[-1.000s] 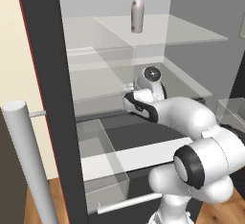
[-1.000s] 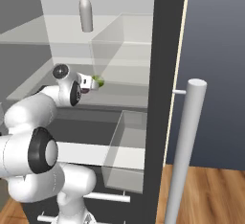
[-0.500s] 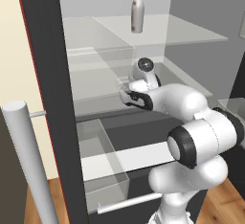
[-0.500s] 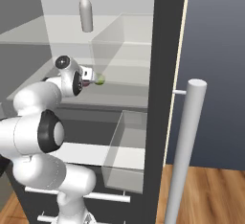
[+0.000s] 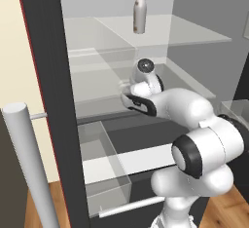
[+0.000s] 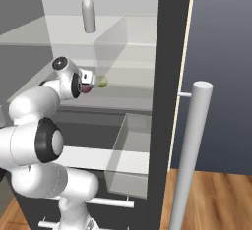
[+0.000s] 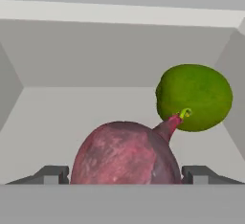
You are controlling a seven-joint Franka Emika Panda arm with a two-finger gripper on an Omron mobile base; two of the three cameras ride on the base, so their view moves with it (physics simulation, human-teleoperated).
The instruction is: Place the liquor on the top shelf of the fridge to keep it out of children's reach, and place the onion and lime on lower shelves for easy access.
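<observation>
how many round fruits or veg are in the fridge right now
2: the onion sits between the gripper fingertips on a lower shelf, and the lime is just behind it. Others may be hidden.

Glossy white arm [image 5: 194,110], dark joints

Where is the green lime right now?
The lime sits on a lower fridge shelf, just behind the onion in the hand view, under the bottle's shelf.

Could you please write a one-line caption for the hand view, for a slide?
Hand view: the onion sits between the gripper's spread fingertips on a fridge shelf, with the lime just behind it.
</observation>
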